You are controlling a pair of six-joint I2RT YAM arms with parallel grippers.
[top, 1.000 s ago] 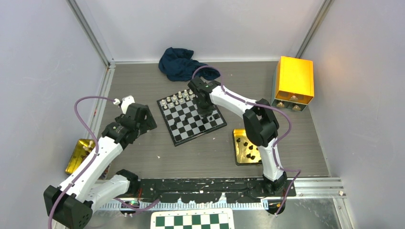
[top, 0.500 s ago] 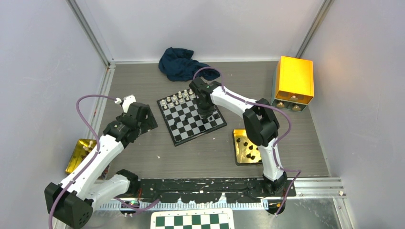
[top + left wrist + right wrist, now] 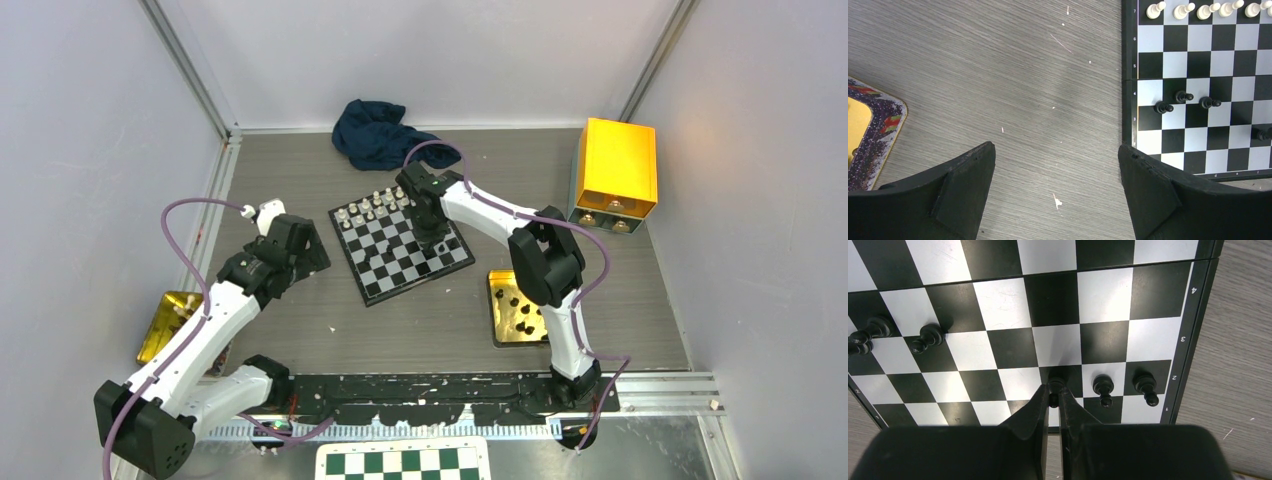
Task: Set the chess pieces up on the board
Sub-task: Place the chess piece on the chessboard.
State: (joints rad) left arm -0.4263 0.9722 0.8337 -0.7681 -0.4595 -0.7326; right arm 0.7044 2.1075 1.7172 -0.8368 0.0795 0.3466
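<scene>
Black pawn pinched in right claw at board edge; left claw gaping, empty.

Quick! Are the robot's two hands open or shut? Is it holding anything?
Left gripper: open, holding nothing.
Right gripper: shut on a black chess piece.

Board black-white checked; box yellow; cloth navy.
</scene>
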